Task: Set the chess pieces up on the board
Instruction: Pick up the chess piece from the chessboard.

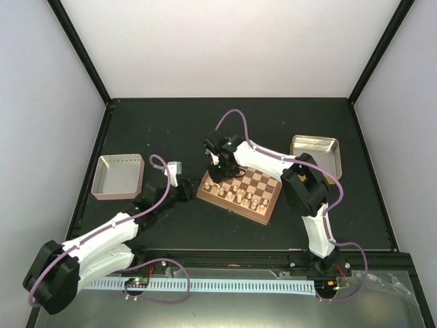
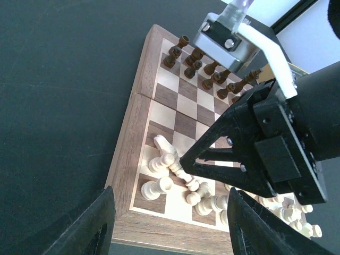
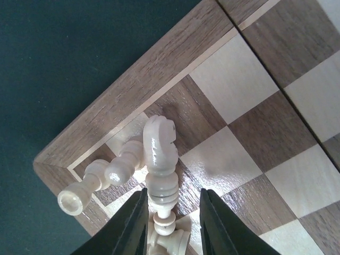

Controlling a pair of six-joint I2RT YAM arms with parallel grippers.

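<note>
The board [image 1: 265,186] lies near the middle of the desk [image 1: 171,130], turned at an angle to its edges. The right claw [image 3: 174,197] hangs low over one of its corners, where one cream piece lies toppled among others that stand upright. Its fingers are narrowly apart on either side of the base of a cream knight [image 3: 158,146], whose head points away from the claw toward the corner's wooden border. One finger looks to touch the base, but whether the knight is truly pinched cannot be told. The pose suggests a piece being picked from among the others so it can be stood upright. A slimmer cream piece [image 3: 111,171] stands upright beside the knight. The dark pieces [image 2: 212,71] stand in rows along the opposite edge. The left claw [image 2: 171,194] hovers just off the board on the cream side, fingers wide apart and empty, probably to keep clear of the other arm
</note>
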